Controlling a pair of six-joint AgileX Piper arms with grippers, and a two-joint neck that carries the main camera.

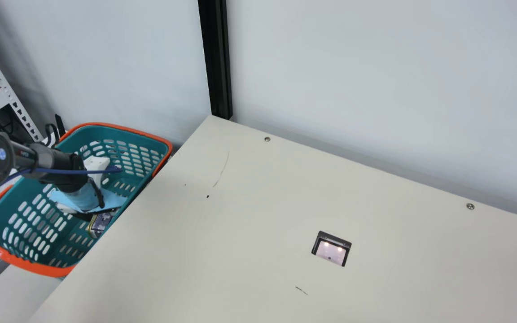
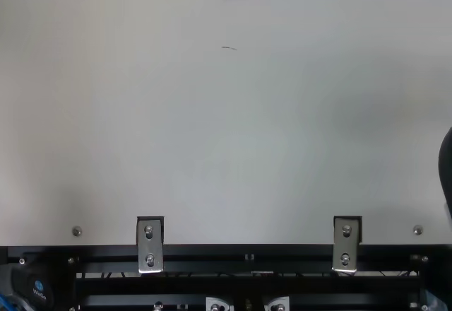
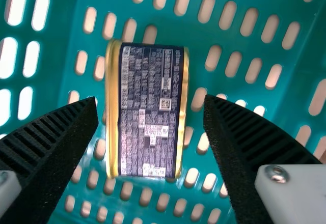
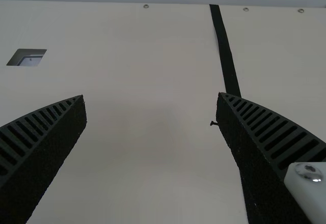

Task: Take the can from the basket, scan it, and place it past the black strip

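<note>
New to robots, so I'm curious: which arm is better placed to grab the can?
Left, I'd say: the left gripper is open above the can in the basket, while the right gripper is over the table.

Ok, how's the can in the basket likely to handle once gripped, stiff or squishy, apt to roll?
Probably stiff: the can has metallic gold rims along two edges. Its broad, flat-looking face suggests it won't roll easily if nudged. The smooth printed side could slip a bit, though the ribbed fingers should help.
</note>
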